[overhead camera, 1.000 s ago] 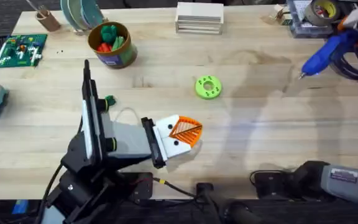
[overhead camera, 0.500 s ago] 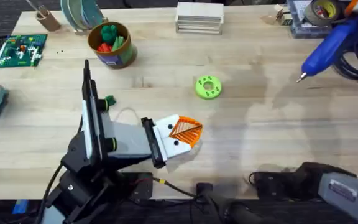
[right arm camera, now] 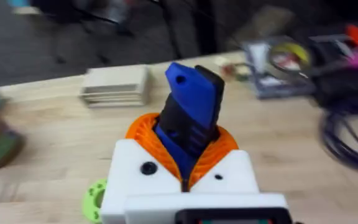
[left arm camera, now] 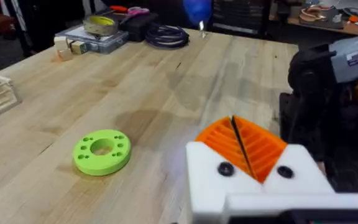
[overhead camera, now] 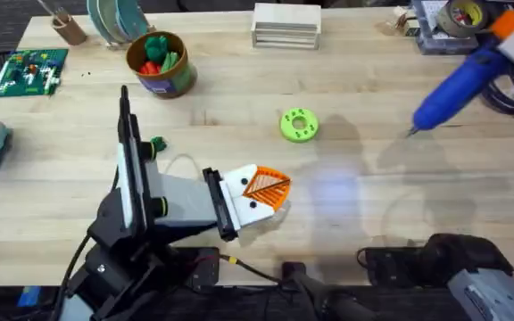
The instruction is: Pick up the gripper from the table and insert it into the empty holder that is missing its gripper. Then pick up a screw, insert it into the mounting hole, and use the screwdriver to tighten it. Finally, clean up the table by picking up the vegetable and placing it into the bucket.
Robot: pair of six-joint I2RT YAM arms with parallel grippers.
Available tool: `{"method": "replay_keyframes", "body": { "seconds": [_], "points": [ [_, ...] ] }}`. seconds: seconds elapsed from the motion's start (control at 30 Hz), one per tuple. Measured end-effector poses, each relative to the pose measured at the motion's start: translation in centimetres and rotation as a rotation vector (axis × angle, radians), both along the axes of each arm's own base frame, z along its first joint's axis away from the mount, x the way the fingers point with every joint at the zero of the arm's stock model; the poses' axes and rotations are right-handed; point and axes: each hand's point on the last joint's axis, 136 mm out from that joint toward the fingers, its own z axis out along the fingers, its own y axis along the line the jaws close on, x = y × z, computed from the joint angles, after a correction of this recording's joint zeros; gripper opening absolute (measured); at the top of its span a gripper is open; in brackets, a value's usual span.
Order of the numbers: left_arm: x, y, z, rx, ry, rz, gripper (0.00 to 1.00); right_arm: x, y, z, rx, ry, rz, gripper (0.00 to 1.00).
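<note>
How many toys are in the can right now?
3 visible: a dark green toy, a red toy and a lighter green toy, all inside the can. More may be hidden underneath.

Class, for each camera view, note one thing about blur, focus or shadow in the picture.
Overhead: the screwdriver is smeared with motion blur, soft shadows spread on the table below. Left wrist: the green disc is fairly sharp, far clutter soft. Right wrist: the background is streaked and blurred, while the right gripper around the blue handle reads clearer.
</note>
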Motion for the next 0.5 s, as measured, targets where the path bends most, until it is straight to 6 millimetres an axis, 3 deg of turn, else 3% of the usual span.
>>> {"method": "replay_keyframes", "body": {
  "seconds": [0.23, 0.5],
  "points": [
    [0.0, 0.0, 0.0, 0.000, 0.000, 0.003, 0.004, 0.2, 5.6, 0.0, 0.004, -0.170, 0.247, 0.032],
    [0.1, 0.0, 0.0, 0.000, 0.000, 0.004, 0.004, -1.6, 12.2, 4.4, -0.048, -0.442, 0.517, 0.032]
  ]
}}
